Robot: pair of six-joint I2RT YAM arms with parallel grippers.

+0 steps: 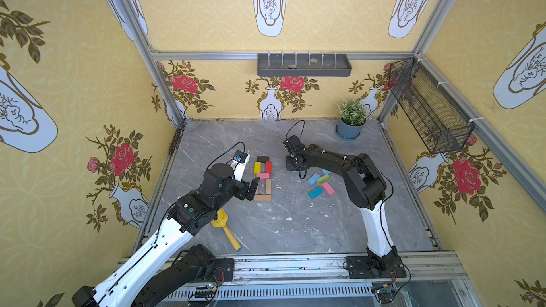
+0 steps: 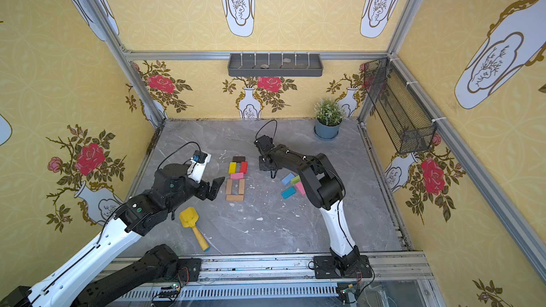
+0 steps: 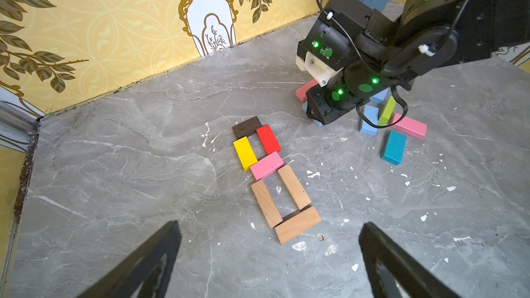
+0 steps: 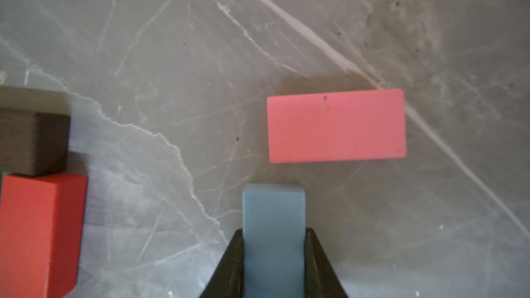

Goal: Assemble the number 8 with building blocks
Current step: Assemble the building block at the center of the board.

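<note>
The grey table (image 1: 295, 225) is taken up mostly by bare surface, with wide free room between the figure and the near rail; only the yellow shovel (image 1: 224, 228) lies there, near the left arm. In the middle an 8 is already laid flat from seven bricks: a lower loop of three tan blocks (image 3: 297, 224), a pink crossbar (image 3: 266, 165), and a narrower upper loop of the yellow block (image 3: 244, 153), red block (image 3: 268, 139) and dark brown block (image 3: 247, 127). The digit is judged essentially complete, at most needing straightening. The left gripper (image 2: 215, 186) is held spread wide and empty just beside the lower loop. Spare bricks are heaped near the right arm, among them a teal block (image 3: 394, 147) and a green block (image 3: 386, 111). The right gripper (image 4: 274, 239) is pinched on a light blue block (image 4: 274, 204), just in front of a loose pink block (image 4: 337, 126), with open table towards the upper loop.
</note>
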